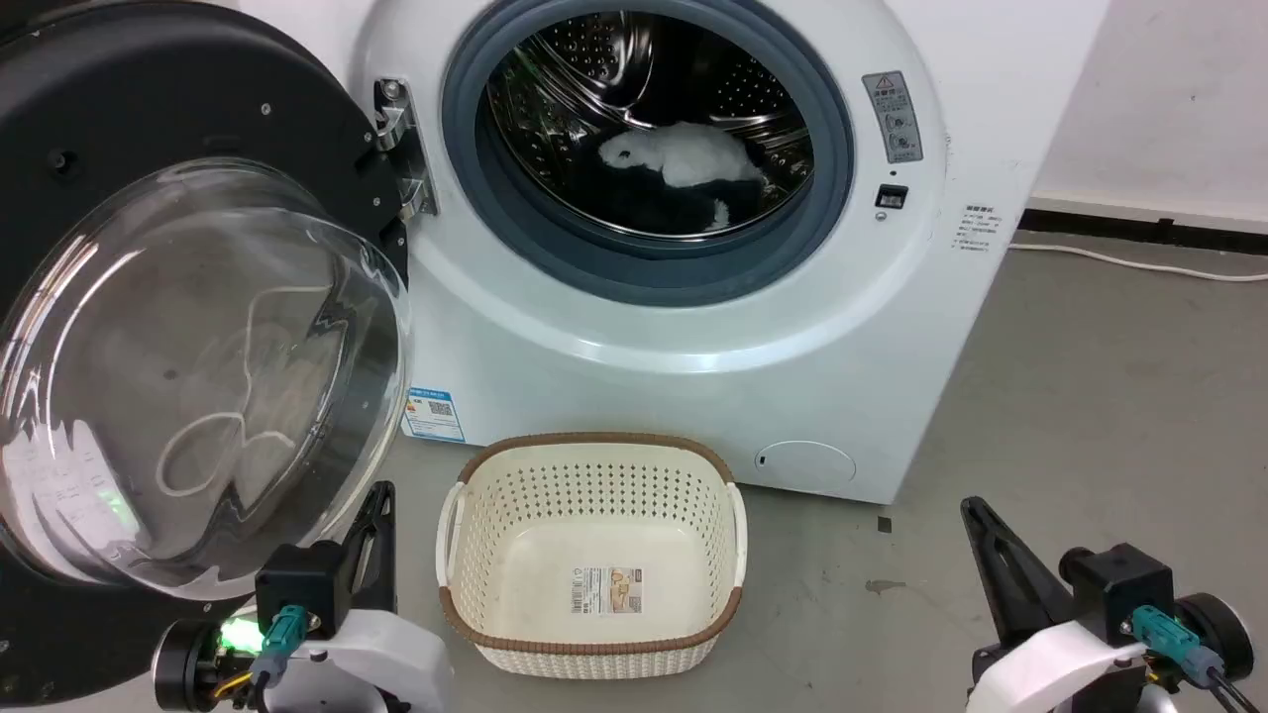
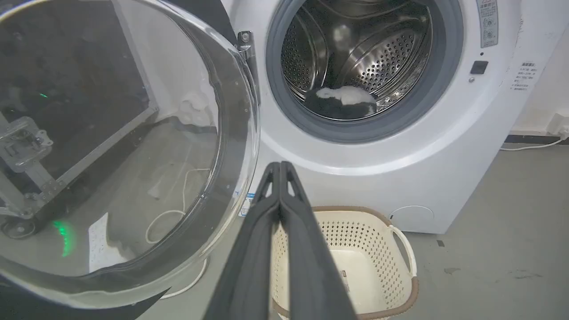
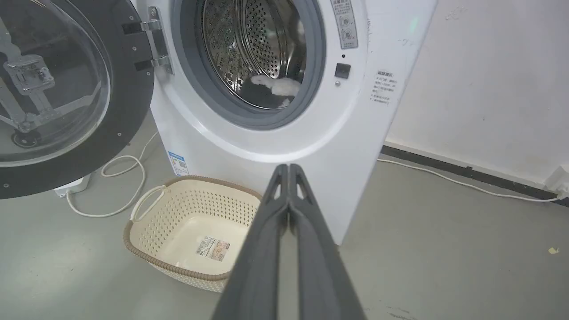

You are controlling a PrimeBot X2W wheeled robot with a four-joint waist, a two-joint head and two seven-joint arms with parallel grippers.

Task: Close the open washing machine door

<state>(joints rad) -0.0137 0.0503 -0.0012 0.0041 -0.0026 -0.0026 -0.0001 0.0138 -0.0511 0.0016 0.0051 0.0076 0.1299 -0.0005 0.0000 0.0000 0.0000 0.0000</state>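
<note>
Black plastic rims the door (image 1: 188, 327), which hangs wide open at the near left with its bulging clear glass bowl facing out. A looped white cord on the floor shows through the glass. A metal hinge (image 1: 401, 149) joins the door's right edge to the washer (image 1: 693, 396).

The left gripper (image 1: 381, 495) sits low, just beside the door's lower right edge, its fingers pressed together on nothing. A blue-and-white sticker (image 1: 434, 414) with a QR code is on the washer's lower left corner; its print is too small to read.

The basket (image 1: 594, 485), cream with a brown rim, stands on the floor against the washer's front, just right of the door's lower edge. It has a small printed label inside. Above it the grey-ringed drum (image 1: 634, 69) holds white and dark laundry (image 1: 684, 153).

Right of the opening are a grey warning label (image 1: 897, 117) with a triangle sign, a black latch slot (image 1: 892, 196) and lines of unreadable text.

The right gripper (image 1: 971, 507) is at the near right, also closed and holding nothing. Grey floor (image 1: 1090, 416) spreads right of the washer to the wall, where a white cable (image 1: 1139, 262) runs.
</note>
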